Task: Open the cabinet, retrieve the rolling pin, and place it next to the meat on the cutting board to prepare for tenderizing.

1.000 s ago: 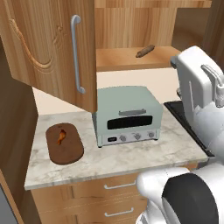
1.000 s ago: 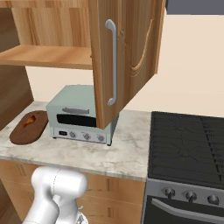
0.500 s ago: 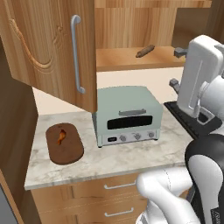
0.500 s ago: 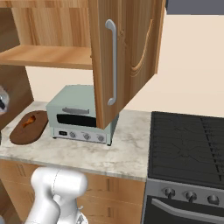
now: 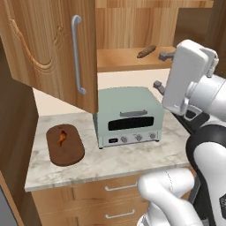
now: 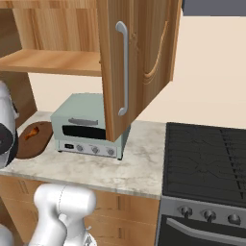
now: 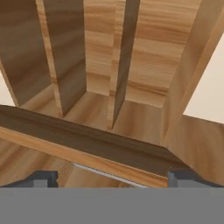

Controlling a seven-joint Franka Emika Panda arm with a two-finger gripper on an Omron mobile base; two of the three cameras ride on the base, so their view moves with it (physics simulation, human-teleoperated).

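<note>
- Left base view: the cabinet has its left door swung wide, so the lower shelf lies open to a reach. The pin lies on that shelf, right of its middle, tilted a little and close to the back wall. The arm's hand is raised at shelf height just right of the pin, with the gripper pointing into the cabinet and not touching the pin. That looks like the approach for a grasp. Below, the board lies on the counter left of the toaster oven, with the meat on its far half. The bare near half leaves room for the pin.
- Right base view: the right door also hangs open, in front of the oven. The board sits at the counter's left end.
- Hand view: the two fingertips stand far apart at the bottom, jaws wide with nothing between them. Ahead are the cabinet's wooden panels and a shelf edge. I judge the hand aims above the pin.
</note>
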